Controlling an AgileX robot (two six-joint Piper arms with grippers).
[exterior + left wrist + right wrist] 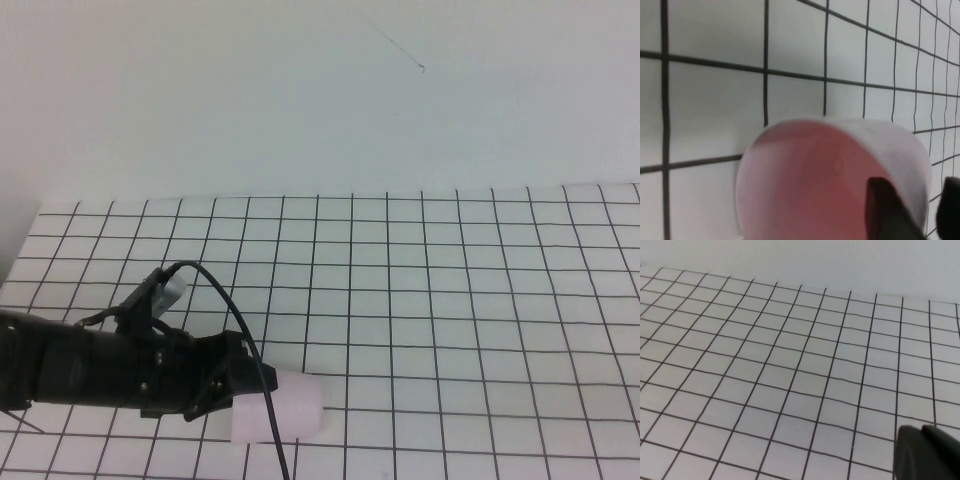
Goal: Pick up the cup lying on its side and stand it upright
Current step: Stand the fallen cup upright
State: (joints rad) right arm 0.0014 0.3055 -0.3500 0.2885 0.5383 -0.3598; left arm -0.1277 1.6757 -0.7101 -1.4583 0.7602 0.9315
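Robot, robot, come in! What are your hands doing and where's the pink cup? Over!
Left gripper at the cup, one finger inside its rim, one outside. Cup lying sideways on the table. Right gripper away from it. Nothing in the way.

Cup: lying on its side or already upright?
On its side. The cup lies on the table, its mouth toward the left claw; one finger reaches inside it. The right claw is elsewhere.

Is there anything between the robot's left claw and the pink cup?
Nothing. In the left wrist view the left gripper straddles the wall of the cup, one finger inside. The right gripper shows only a dark tip over bare grid.
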